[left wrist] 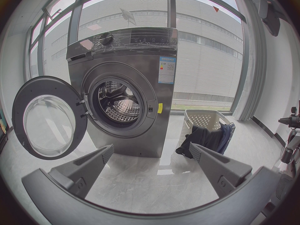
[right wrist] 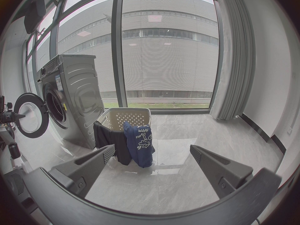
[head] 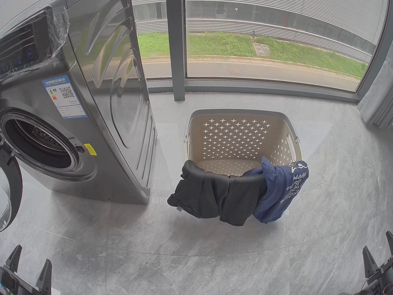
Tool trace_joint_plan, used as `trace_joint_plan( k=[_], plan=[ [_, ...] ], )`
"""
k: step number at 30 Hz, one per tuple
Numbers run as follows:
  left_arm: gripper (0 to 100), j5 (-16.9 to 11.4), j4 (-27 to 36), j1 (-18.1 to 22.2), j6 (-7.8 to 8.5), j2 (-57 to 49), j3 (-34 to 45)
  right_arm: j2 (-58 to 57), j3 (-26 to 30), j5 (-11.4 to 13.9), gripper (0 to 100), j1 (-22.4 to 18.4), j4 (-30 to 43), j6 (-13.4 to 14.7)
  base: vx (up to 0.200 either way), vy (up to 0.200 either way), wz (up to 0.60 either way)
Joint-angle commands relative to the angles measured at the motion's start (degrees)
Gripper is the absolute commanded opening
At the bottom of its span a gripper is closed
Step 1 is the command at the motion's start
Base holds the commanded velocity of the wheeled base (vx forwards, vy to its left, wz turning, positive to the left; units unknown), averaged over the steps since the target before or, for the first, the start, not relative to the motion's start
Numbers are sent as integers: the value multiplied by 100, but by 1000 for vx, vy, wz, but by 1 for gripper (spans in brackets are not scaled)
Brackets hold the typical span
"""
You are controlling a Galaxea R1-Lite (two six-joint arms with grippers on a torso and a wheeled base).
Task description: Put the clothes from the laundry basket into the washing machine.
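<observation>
Washing machine (head: 82,103) sits on the left, door (head: 8,193) swung wide. Left hand (head: 32,257) hangs low in front of it, spread apart, holding nothing. Laundry basket (head: 241,115) stands on the floor (head: 163,246) just right of the machine, with a black garment (head: 217,195) and a blue shirt (head: 282,189) draped over its near rim. Right hand (head: 377,242) is low on the far right, splayed and empty too.

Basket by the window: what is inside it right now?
The basket shows a bare far wall and floor inside. A black garment and a blue garment hang over its near rim, hiding the near inner wall and whatever lies just behind it.
</observation>
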Motion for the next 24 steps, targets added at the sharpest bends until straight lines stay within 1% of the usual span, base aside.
trace_joint_plan(
  k=[1,11,24],
  plan=[
    [100,2,-1,-6,-2,-13,84,-22,101,-1,100,0,-8,-3,0,-200,0],
    [100,2,-1,-6,-2,-13,84,-22,101,-1,100,0,1,-3,0,-200,0],
    [100,2,-1,3,-11,-31,84,-22,101,-1,100,0,1,-3,0,0,0]
  ],
)
